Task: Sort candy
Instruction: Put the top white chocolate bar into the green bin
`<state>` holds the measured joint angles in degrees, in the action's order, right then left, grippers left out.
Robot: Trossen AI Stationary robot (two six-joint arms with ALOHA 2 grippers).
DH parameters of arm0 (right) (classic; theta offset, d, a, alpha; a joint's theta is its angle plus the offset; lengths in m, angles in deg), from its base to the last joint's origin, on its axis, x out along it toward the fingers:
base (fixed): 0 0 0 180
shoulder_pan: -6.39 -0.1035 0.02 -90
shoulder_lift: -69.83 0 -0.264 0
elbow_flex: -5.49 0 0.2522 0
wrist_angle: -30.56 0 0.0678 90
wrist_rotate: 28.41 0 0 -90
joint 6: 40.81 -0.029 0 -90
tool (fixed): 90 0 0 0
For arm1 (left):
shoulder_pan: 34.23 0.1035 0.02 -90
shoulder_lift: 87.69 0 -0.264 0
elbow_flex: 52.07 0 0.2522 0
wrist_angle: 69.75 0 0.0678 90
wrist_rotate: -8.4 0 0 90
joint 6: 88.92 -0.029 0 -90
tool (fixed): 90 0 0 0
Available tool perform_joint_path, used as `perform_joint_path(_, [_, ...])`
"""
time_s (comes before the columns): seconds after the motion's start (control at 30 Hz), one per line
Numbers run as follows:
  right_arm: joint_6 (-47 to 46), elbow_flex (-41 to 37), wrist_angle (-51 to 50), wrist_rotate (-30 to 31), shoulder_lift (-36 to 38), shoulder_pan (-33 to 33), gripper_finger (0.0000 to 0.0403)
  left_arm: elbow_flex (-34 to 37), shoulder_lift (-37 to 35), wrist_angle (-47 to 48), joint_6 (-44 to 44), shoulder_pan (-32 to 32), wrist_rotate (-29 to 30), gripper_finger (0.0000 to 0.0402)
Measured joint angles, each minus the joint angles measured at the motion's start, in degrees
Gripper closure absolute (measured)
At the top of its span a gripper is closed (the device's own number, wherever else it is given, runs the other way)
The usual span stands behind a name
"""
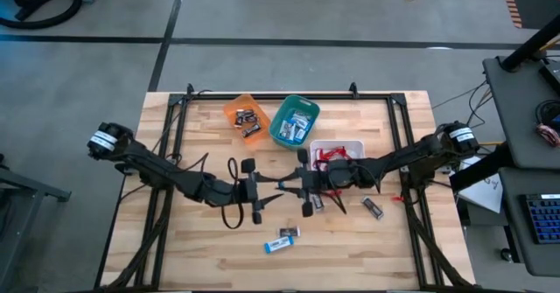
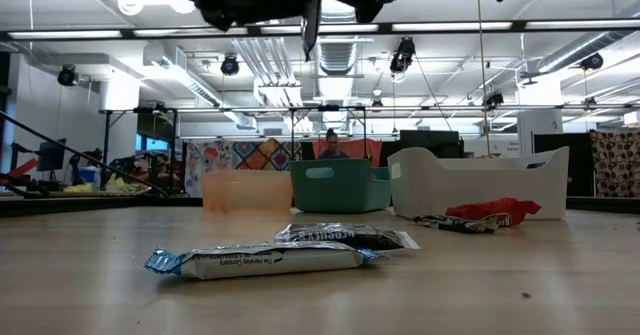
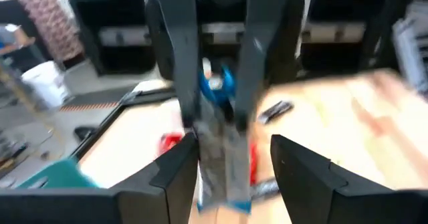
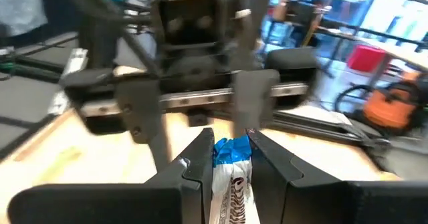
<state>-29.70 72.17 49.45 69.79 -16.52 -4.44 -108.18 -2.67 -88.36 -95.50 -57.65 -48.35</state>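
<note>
Between the two arms, above mid-surface, the right gripper [image 4: 225,158] has its jaws clamped on a blue-and-white candy bar [image 4: 232,177], dark lettering on the wrapper too blurred to read. Facing it, the left gripper [image 3: 231,164] has jaws spread apart on either side of the same bar's other end; whether they touch it cannot be told. From above, both grippers meet near centre, just in front of the white bin [image 1: 350,146]. Red wrappers [image 1: 327,156] lie in and at the lip of that bin. Teal bin [image 1: 286,111] beside it holds blue-and-white bars; orange bin [image 1: 234,107] next along holds dark bars. Loose on the wooden surface [image 1: 175,249]: a blue-and-white bar [image 1: 283,239] toward the front edge with a dark bar just behind it, a dark bar [image 1: 373,207] right of the grippers, another dark one [image 1: 318,202] under the right gripper. Low view shows a blue-and-white bar with small print, unreadable, and a dark bar behind it. A person is seated far behind the bins.
</note>
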Motion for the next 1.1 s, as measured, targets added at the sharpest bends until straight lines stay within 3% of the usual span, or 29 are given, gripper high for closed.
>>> perform_joint_path(0.3, [-1.44,0.00,0.15,1.98,0.83,6.43,0.0335,0.17,-7.53,22.84,7.01,-0.15,6.76,0.0232])
perform_joint_path(0.57, [-12.16,0.00,-1.69,17.32,0.90,16.72,0.0335,0.20,-13.21,39.59,15.54,-0.13,7.01,0.0232])
perform_joint_path(0.83, [-22.93,0.02,-4.65,17.93,-1.54,28.07,0.0335,1.07,-14.87,43.51,19.82,-0.13,7.20,0.0232])
perform_joint_path(1.1, [-28.68,0.02,-6.26,17.30,-7.66,33.09,0.0335,2.04,-14.67,43.85,21.11,-0.09,7.18,0.0234])
